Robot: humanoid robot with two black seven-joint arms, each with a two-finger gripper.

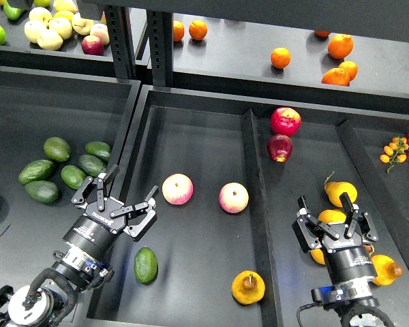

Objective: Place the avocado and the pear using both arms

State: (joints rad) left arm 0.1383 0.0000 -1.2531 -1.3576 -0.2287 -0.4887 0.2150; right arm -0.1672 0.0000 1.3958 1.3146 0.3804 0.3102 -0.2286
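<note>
The bright green avocado (145,264) lies in the middle tray (198,136), near its front left. The orange-yellow pear (248,287) with a brown blotch at its stem lies in the same tray at the front right. My left gripper (120,199) is open and empty, above and left of the avocado, over the tray's left wall. My right gripper (332,214) is open and empty in the right tray (307,143), over several yellow pears (340,193), right of the task pear.
Two pink-and-yellow apples (178,189) (233,197) lie mid-tray. Two red apples (285,120) sit at the back of the right tray. Several darker avocados (57,148) lie in the left tray. Oranges (339,46) and pale apples (51,28) sit on the back shelf.
</note>
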